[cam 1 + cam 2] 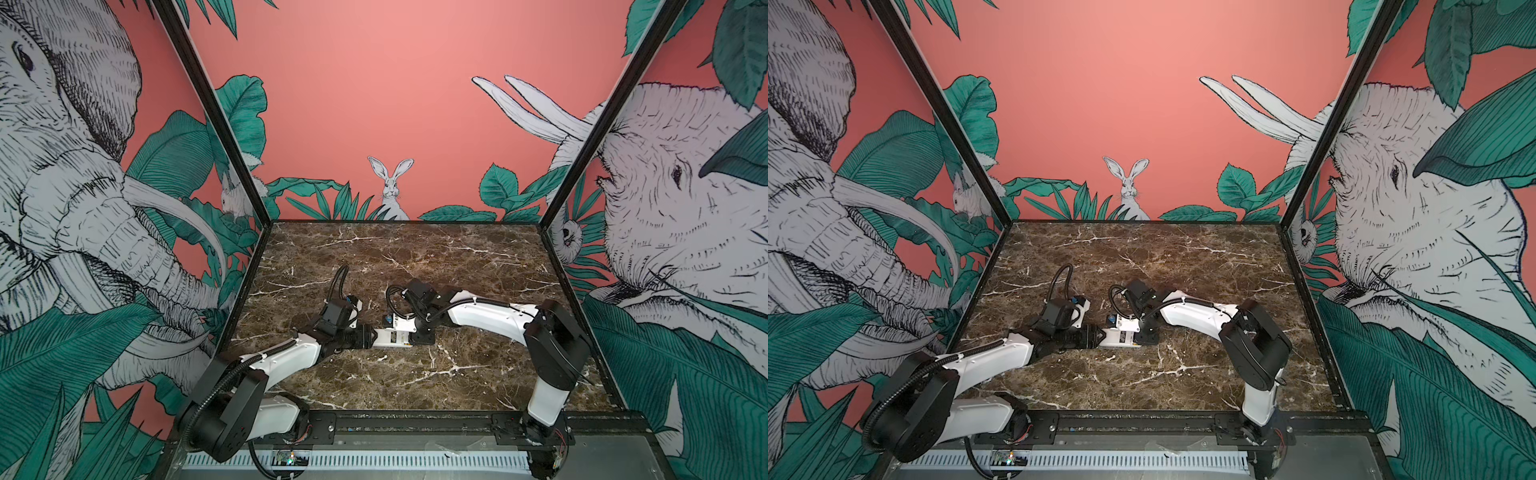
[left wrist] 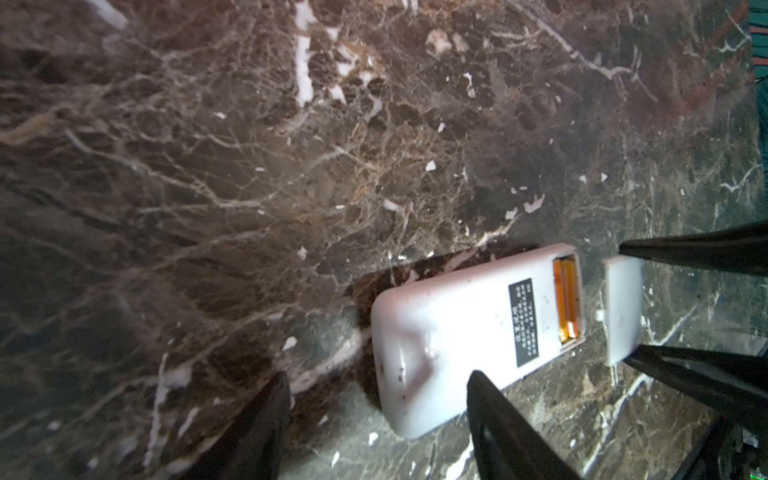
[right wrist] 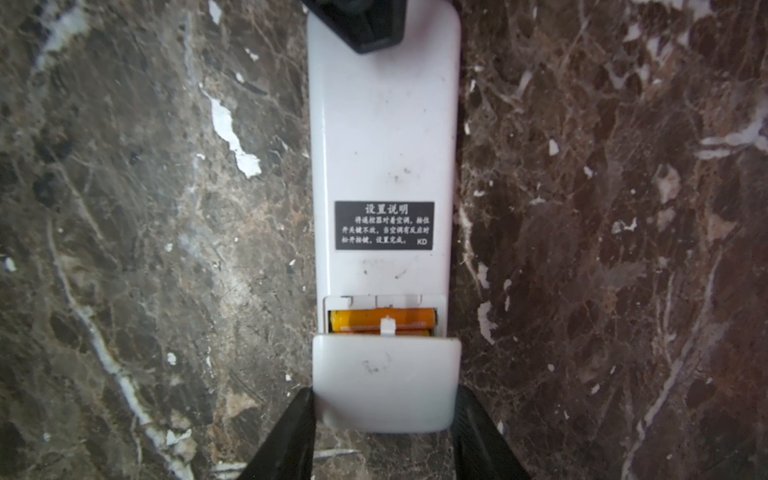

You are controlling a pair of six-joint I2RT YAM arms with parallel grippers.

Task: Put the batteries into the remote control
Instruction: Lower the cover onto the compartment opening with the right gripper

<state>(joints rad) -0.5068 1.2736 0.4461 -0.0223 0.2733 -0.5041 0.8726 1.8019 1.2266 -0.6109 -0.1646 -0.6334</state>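
Observation:
The remote control (image 3: 384,137) lies back up on the marble, white with a dark label, in both top views (image 1: 390,337) (image 1: 1119,336). Its end compartment stands uncovered and the two orange-yellow batteries (image 3: 382,320) (image 2: 567,299) lie side by side inside. My right gripper (image 3: 384,392) is shut on the white battery cover (image 3: 386,374), one finger against each side, with the cover's edge at the compartment's mouth. My left gripper (image 2: 376,376) is open at the remote's other end. One of its fingers (image 3: 361,25) rests on top of the remote.
The brown marble table (image 1: 415,257) lies bare around the remote. Patterned walls close it in at the left, right and back. Both arms reach toward the middle from the black front rail (image 1: 415,424).

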